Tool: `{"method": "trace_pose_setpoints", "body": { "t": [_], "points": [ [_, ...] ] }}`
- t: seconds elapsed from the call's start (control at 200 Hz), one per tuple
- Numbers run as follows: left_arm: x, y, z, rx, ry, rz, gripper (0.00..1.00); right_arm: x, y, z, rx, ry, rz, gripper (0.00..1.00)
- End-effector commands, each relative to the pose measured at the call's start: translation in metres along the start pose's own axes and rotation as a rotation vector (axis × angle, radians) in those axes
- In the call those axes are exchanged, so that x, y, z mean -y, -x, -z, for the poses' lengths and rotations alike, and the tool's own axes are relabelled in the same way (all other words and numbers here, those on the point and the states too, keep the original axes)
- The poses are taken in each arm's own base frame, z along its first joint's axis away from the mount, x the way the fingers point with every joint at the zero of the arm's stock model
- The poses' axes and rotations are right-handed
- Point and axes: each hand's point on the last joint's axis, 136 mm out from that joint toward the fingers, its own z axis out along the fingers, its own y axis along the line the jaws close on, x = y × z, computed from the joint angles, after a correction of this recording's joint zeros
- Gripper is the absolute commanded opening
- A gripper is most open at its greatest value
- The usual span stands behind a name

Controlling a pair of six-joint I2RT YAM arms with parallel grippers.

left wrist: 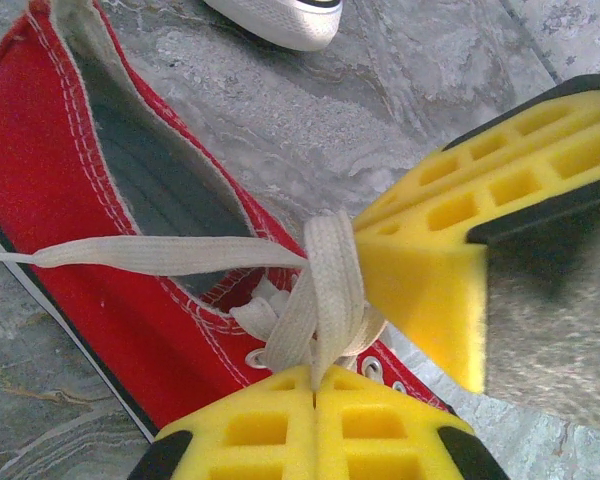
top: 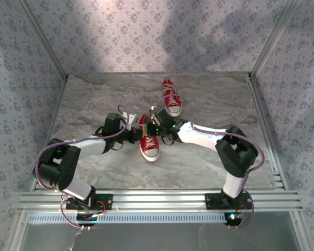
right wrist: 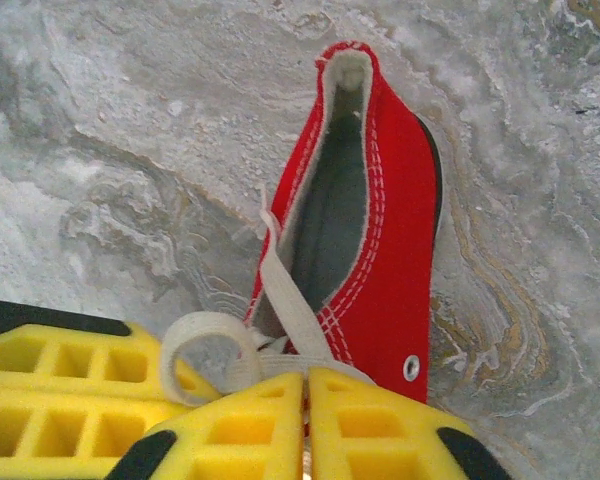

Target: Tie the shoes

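Observation:
Two red shoes lie on the marbled table. The near shoe (top: 149, 140) lies between both grippers; the far shoe (top: 171, 98) lies apart behind it. My left gripper (left wrist: 315, 385) is shut on a white lace (left wrist: 330, 270) that rises from the near shoe (left wrist: 100, 250) by its eyelets. A second strand stretches left across the shoe's opening. My right gripper (right wrist: 306, 385) is slightly open around a lace strand (right wrist: 292, 295) at the shoe's (right wrist: 380, 240) tongue end, with a small lace loop (right wrist: 195, 325) just left of its tips. From above, the left gripper (top: 137, 133) and right gripper (top: 158, 128) nearly touch over the shoe.
The far shoe's white toe (left wrist: 280, 20) lies just beyond the near one. Patterned walls enclose the table (top: 94, 104) on three sides. An aluminium rail (top: 157, 198) carries both arm bases along the near edge.

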Motion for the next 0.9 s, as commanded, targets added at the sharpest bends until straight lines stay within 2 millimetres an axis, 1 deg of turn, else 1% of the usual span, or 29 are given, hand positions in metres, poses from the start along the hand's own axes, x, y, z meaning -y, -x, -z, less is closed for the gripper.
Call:
{"method": "trace_pose_setpoints", "body": {
  "t": [0.0, 0.35, 0.54, 0.894],
  "points": [
    [0.01, 0.008, 0.002, 0.012, -0.039, -0.043, 0.0, -0.001, 0.008, -0.002, -0.007, -0.012, 0.016, 0.13],
    [0.01, 0.008, 0.003, 0.015, -0.036, -0.045, 0.0, 0.002, 0.001, -0.007, -0.035, -0.019, 0.015, 0.19],
    [0.01, 0.007, 0.003, 0.013, -0.034, -0.043, 0.0, 0.004, -0.005, -0.009, -0.056, -0.026, 0.014, 0.19],
    [0.01, 0.008, 0.003, 0.014, -0.035, -0.044, 0.0, 0.007, -0.011, -0.015, -0.082, -0.032, 0.006, 0.19]
  ]
}}
